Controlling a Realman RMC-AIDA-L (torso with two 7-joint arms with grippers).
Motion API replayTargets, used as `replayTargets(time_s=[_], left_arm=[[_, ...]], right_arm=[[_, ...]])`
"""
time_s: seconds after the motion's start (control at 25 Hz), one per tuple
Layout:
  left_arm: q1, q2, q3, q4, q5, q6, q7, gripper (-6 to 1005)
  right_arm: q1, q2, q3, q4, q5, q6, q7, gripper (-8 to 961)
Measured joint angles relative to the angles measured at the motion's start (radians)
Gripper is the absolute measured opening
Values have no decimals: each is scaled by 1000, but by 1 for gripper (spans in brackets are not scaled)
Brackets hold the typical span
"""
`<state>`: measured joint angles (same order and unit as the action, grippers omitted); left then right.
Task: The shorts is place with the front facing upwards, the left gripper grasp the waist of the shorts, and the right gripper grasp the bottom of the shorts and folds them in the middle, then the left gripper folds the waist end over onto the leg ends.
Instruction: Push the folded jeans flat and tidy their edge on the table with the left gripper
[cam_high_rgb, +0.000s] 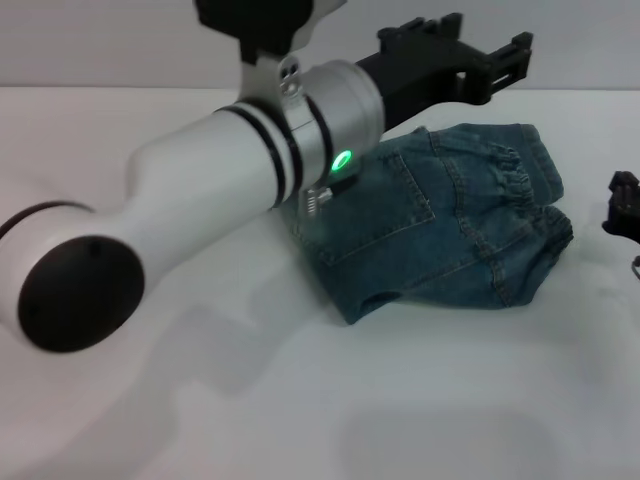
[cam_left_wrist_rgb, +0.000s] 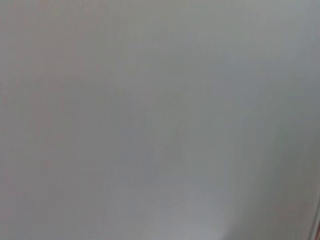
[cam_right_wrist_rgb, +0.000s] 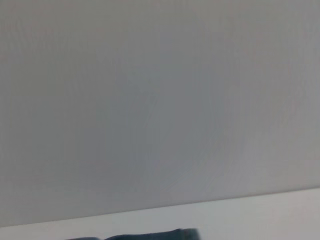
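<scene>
Shorts (cam_high_rgb: 440, 220): blue denim cloth, stitched seams. Table (cam_high_rgb: 300, 400): smooth matt white. Left claw (cam_high_rgb: 470, 60): matt black plastic.

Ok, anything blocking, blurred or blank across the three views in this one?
Head view: the left arm fills the near left, large and soft, hiding part of the shorts; soft shadows on the table; the right end effector is cut off at the edge. Left wrist view: blank grey. Right wrist view: mostly grey wall, a sliver of shorts.
</scene>
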<state>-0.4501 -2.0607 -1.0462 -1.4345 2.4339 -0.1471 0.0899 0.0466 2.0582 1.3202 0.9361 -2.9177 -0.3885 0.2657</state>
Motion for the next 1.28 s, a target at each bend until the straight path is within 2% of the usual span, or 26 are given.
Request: replayTargets(time_s=[0.16,0.24,0.4,0.52,0.72,0.92,1.04,1.16,1.28], left_arm=[[50,0,0,-5,8,21,6,701],[74,1,4,12,8,30,7,754],[119,2,20,68,8,90,30,814],[170,2,71,133,9,255,49,859],[266,6,183,206,52,499,51,791],[329,3,297,276,54,674,34,591],[334,4,347,314,56,692,5,453],[306,5,402,372,57,693,-35,306],[278,5,447,421,57,701,-80,207]], right_arm=[[-42,9,22,24,0,-41,-54,-2],[-77,14,34,34,0,-103,-61,-2],[-129,18,41,-17,0,-351,-63,-2],[-145,14,39,-70,0,-493,-71,-2],[-175,18,28,-116,0,-580,-87,-2],[-172,19,21,-157,1,-584,-84,-2],[-163,19,19,-169,2,-580,-81,-2],[-153,19,15,-173,2,-575,-80,-2],[-151,19,8,-173,2,-575,-80,-2]])
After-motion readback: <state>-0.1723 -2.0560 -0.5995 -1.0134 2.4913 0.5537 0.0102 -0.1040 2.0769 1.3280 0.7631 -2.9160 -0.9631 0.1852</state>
